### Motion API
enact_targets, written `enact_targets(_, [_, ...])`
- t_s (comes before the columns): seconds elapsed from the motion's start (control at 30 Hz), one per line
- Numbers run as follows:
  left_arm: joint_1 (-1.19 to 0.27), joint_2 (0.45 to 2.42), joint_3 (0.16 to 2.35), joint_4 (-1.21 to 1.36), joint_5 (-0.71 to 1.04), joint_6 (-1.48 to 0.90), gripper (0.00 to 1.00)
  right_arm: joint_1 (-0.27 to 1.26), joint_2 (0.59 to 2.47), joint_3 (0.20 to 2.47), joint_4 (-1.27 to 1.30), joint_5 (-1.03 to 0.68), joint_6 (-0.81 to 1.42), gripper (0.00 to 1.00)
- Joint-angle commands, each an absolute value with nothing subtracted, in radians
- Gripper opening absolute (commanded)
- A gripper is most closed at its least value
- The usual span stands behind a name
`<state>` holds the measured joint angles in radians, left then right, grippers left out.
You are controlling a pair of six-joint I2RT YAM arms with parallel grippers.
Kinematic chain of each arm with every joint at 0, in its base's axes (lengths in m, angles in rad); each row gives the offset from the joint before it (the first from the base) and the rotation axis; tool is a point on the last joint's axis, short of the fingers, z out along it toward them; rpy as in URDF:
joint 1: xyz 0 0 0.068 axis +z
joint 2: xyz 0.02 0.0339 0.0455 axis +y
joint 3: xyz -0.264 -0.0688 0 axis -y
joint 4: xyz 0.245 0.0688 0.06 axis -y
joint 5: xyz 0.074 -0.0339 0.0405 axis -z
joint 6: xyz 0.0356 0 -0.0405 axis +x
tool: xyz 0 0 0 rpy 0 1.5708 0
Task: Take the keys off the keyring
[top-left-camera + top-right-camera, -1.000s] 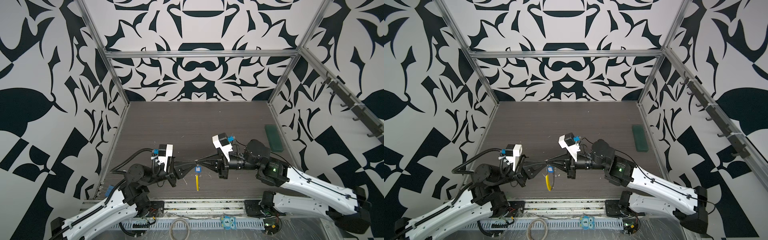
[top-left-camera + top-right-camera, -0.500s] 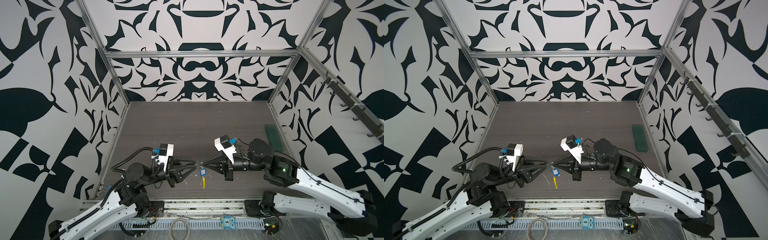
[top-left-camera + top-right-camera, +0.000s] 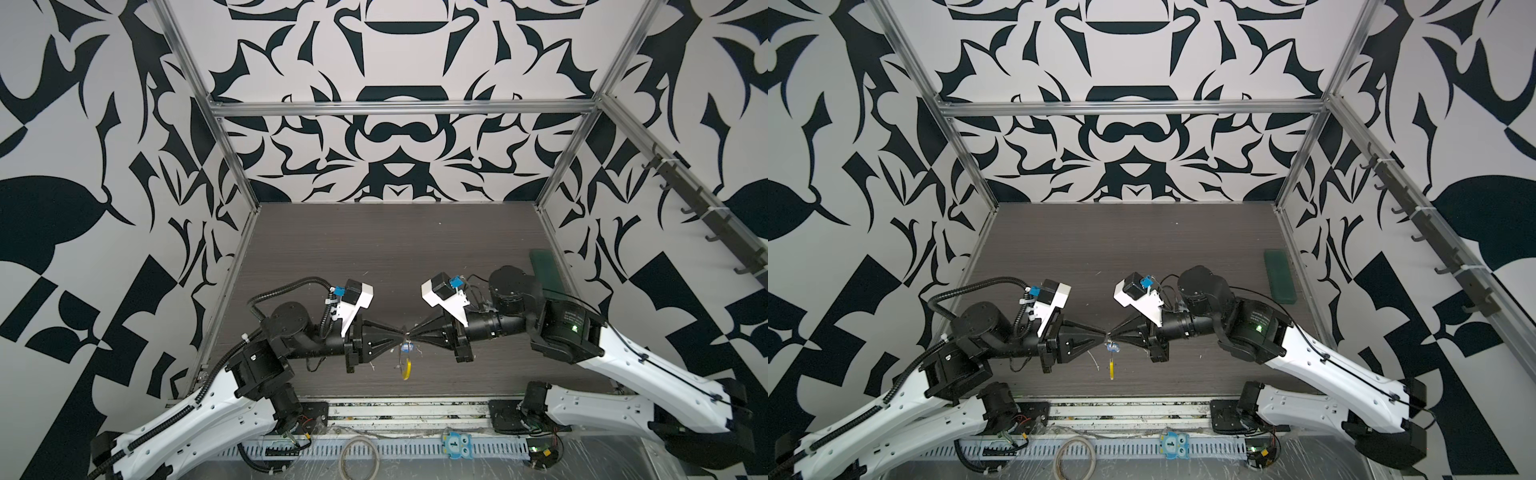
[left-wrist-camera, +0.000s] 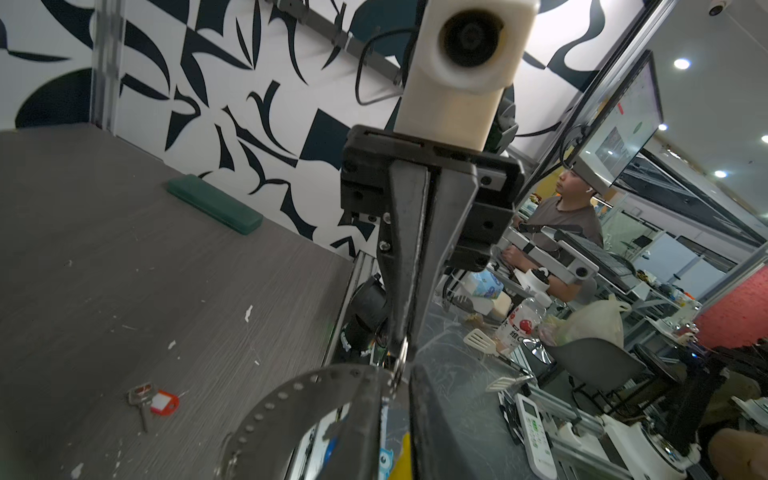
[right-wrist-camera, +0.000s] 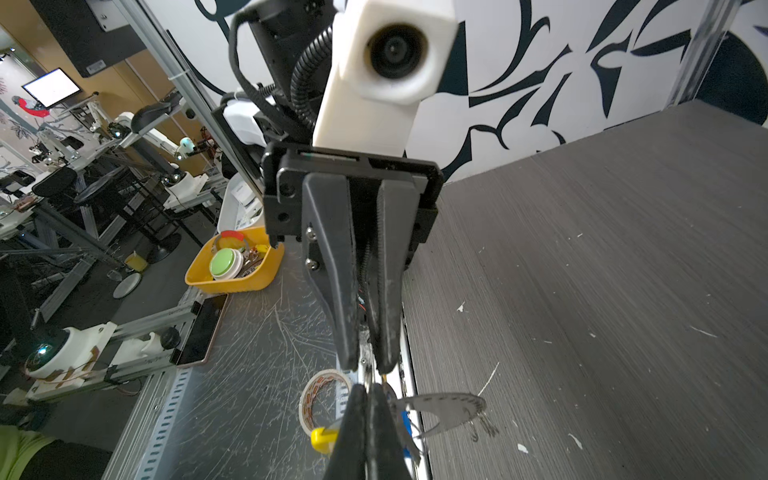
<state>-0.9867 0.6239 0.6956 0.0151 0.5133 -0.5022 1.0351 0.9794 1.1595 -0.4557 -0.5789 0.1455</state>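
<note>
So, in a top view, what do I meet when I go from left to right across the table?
left claw → keyring, hanging below the two tips → right claw → green block

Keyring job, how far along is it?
Done: the red key tag lies loose on the table. In hand: the right gripper pinches the keyring, left gripper tip to tip against it. Left: the blue key tag still hangs on the keyring.

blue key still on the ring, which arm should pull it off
Probably left: the right gripper is shut on the keyring, anchoring it; the left gripper sits tip to tip, close to the blue key.
</note>
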Motion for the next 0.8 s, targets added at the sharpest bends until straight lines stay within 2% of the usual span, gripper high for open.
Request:
enact_targets(0.0, [-0.985, 0.626, 0.731, -0.006, 0.568, -0.492, 0.17, 1.030, 0.972, 1.212, -0.445, -0.623, 0.123, 0.00])
enact_targets(0.23, [-0.984, 0.634, 0.734, -0.008, 0.572, -0.492, 0.10, 1.026, 0.984, 1.223, -0.454, -0.632, 0.123, 0.00])
enact_targets(0.63, [-0.984, 0.652, 0.755, -0.034, 0.571, -0.480, 0.13, 1.025, 1.012, 1.237, -0.473, -0.637, 0.115, 0.00])
enact_targets(0.77, [-0.984, 0.659, 0.757, -0.036, 0.569, -0.480, 0.07, 1.025, 1.020, 1.239, -0.472, -0.638, 0.118, 0.00])
